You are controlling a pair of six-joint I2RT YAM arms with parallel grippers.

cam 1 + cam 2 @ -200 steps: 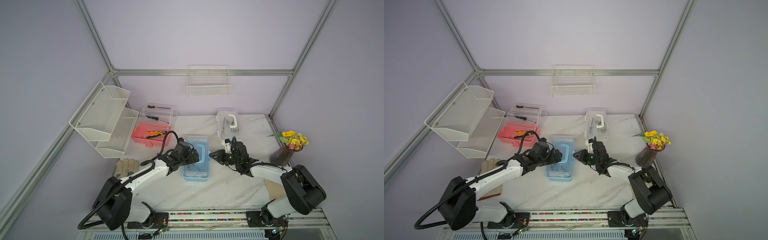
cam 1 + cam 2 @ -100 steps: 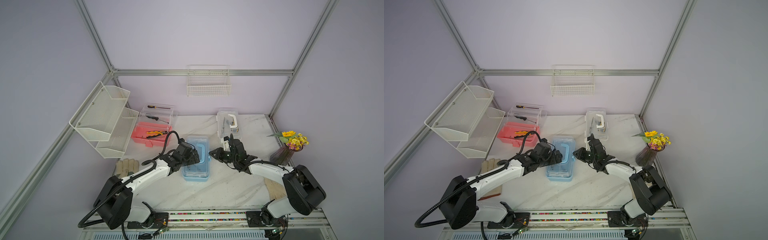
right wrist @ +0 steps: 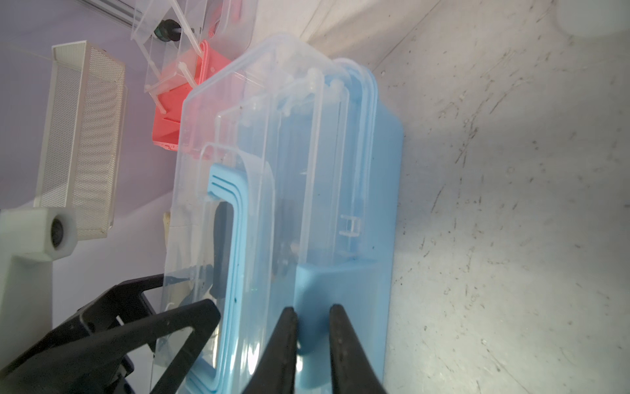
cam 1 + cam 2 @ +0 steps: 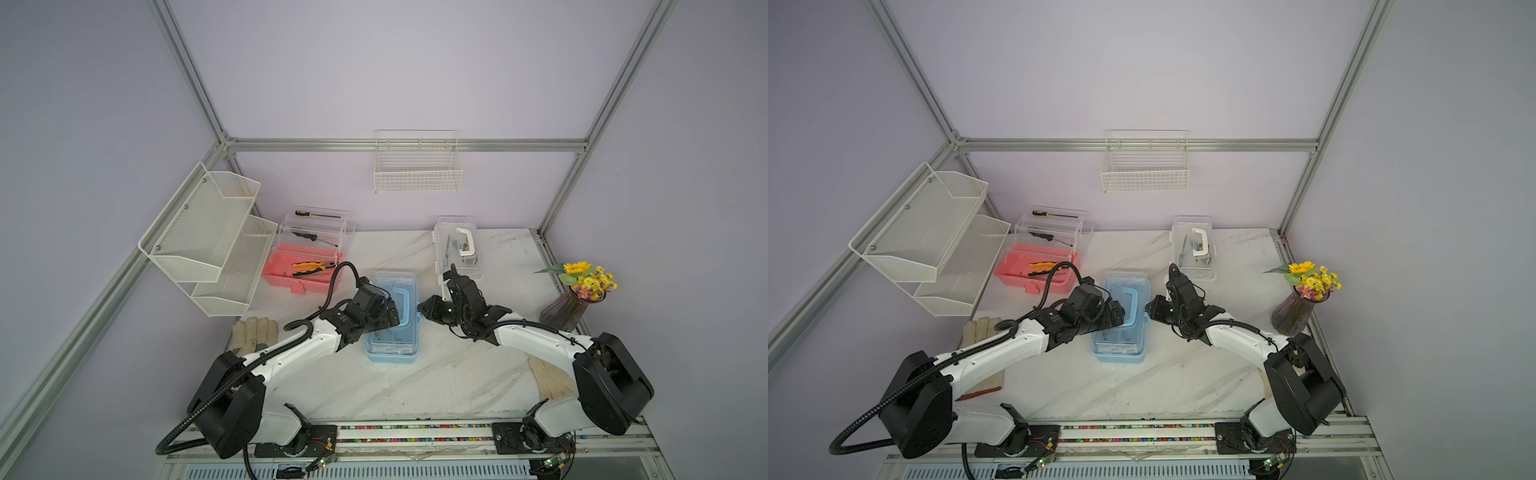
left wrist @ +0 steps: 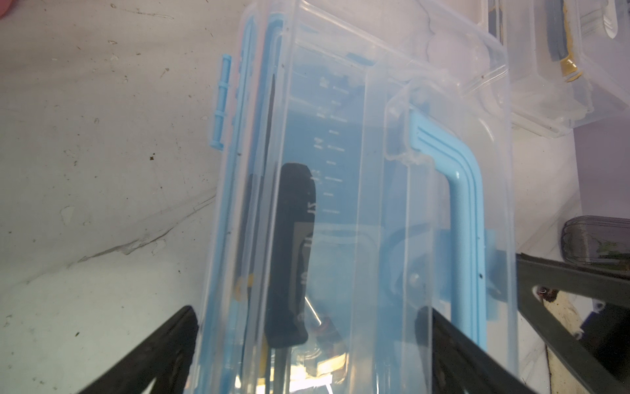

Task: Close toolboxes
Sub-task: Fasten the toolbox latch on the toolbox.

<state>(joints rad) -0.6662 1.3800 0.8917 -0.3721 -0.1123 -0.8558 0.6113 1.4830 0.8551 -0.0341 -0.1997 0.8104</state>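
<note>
1. The blue-based rectangular plastic toolbox with a clear lid and a blue handle (image 4: 395,336) stands mid-table on the white marble tabletop (image 4: 436,374). Its lid is down on the base.
2. The left gripper (image 4: 390,316) reaches over the box's left side with its jaws spread wide. In the left wrist view one finger (image 5: 184,327) sits just outside the left wall and the other lies over the lid beside the handle, so they clamp nothing.
3. The right gripper (image 3: 308,317) is at the box's right long edge. Its jaws are drawn almost together with a thin slit between them, and the tips are against the blue side latch (image 3: 337,283). I cannot tell whether they pinch it.
4. Bare marble lies open from the box's near end to the front rail. It is also open on the right, between the right arm and the purple glass vase of yellow flowers (image 4: 569,307).
5. The white-based toolbox (image 4: 459,249), lid closed, stands at the back right. Its near end is just behind the right wrist, and a narrow strip of table separates it from the blue box.
6. The pink-based toolbox (image 4: 301,272) stands open at the back left with its clear lid raised. Its near corner is close to the blue box's far left corner, and the left arm's black cable arches between them.
7. Over the last second the right wrist has edged slightly closer to the box and its jaws have narrowed. The left gripper and all three boxes have kept their places.
</note>
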